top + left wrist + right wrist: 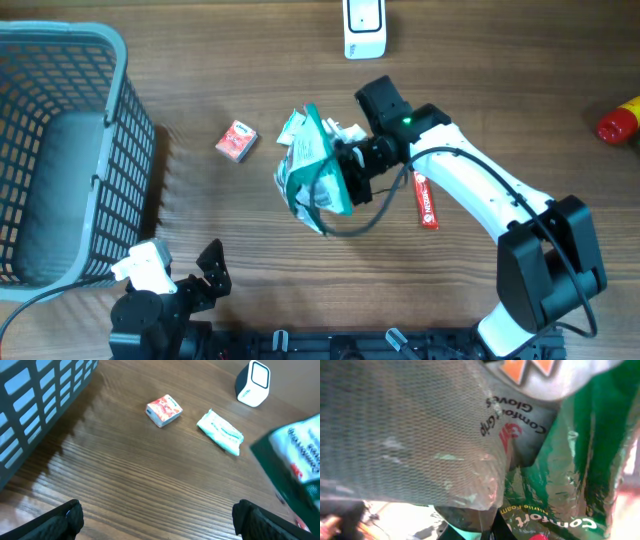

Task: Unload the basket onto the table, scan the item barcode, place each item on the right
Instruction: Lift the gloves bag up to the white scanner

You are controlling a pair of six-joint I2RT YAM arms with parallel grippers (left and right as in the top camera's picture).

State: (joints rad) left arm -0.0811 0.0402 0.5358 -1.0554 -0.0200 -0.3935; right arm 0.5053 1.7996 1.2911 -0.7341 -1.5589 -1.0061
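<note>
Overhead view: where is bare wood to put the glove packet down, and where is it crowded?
Bare wood lies between the scanner and the red bottle, and on the robot's side of the red box, beside the basket. Crowded around the glove packet: the red stick lies near.

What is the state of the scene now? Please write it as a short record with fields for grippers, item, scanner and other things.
item: green glove package, in the right gripper
right gripper: shut on the green glove package
left gripper: open, empty
scanner: at the far table edge, apart from the package
basket: at the left
other things: small red box; pale packet; red stick pack
</note>
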